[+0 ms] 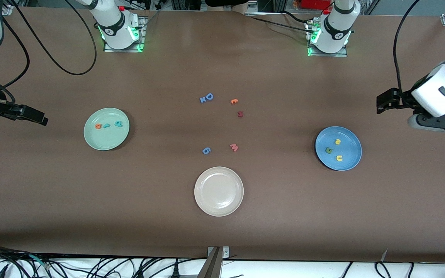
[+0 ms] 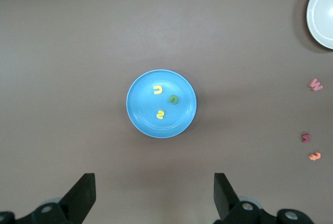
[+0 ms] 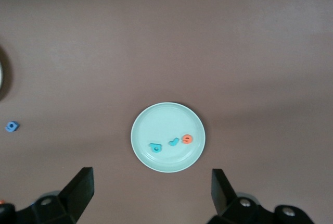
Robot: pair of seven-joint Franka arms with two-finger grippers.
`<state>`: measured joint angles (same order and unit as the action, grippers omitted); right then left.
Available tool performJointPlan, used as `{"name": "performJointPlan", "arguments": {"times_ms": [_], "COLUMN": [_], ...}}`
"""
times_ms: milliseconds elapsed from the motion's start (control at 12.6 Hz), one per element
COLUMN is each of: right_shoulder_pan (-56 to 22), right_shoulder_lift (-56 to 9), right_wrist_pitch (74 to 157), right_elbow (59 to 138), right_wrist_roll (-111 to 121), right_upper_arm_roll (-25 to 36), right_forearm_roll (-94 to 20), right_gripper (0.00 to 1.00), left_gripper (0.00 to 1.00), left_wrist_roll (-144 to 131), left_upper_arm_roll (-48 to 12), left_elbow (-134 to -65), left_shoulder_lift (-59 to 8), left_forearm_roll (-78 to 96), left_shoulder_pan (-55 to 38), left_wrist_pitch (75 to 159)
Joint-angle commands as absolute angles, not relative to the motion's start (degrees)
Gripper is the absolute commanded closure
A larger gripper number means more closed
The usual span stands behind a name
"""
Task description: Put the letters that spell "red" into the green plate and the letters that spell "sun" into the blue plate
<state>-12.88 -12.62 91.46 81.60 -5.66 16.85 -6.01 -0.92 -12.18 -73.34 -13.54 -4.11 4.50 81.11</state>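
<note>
The left gripper (image 2: pixel 152 198) hangs with its jaws spread wide and empty, raised off the table at the left arm's end; below and ahead of it lies the blue plate (image 2: pixel 140 122), holding the yellow "s" (image 2: pixel 161 114), yellow "u" (image 2: pixel 157 89) and olive "n" (image 2: pixel 173 99). The right gripper (image 3: pixel 151 195) is equally wide and empty at the right arm's end, with the green plate (image 3: pixel 151 125) below it carrying the orange "e" (image 3: pixel 187 139), teal "r" (image 3: pixel 173 141) and teal "d" (image 3: pixel 155 147). Both words look placed, so the task seems complete. The main risk now is a needless descent: a finger catching a rim could tip a plate and scatter its light letters among the stray letters (image 1: pixel 234 147) mid-table.
</note>
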Motion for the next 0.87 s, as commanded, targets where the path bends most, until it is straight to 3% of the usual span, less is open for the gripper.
{"name": "performJointPlan", "arguments": {"times_ms": [0, 238, 555, 792], "right_shoulder_pan": [-4.7, 3.5, 3.4, 3.0], "right_shoulder_lift": [-11.1, -10.3, -10.4, -10.4], "right_wrist_pitch": [92.7, 92.7, 95.7, 97.7], "right_elbow": [82.8, 83.1, 82.9, 81.6], "right_wrist_roll": [-5.7, -6.3, -6.7, -7.4], "right_upper_arm_roll": [9.8, 0.0, 0.4, 0.4], "right_forearm_roll": [-5.1, -2.8, -3.3, -3.5], "right_gripper": [0.00, 0.00, 0.00, 0.00], "left_gripper": [0.00, 0.00, 0.00, 0.00], "left_wrist_roll": [-0.1, -0.3, -0.7, -0.7], "left_upper_arm_roll": [-6.8, -6.0, -6.2, -6.4], "left_elbow": [-83.3, -94.5, -98.9, -98.1], "left_shoulder_lift": [-7.1, -0.5, 3.5, 2.8], "left_forearm_roll": [0.4, 1.4, 2.1, 1.8], "left_shoulder_pan": [0.7, 0.6, 0.8, 1.2], "left_wrist_pitch": [86.5, 92.6, 92.6, 91.5]}}
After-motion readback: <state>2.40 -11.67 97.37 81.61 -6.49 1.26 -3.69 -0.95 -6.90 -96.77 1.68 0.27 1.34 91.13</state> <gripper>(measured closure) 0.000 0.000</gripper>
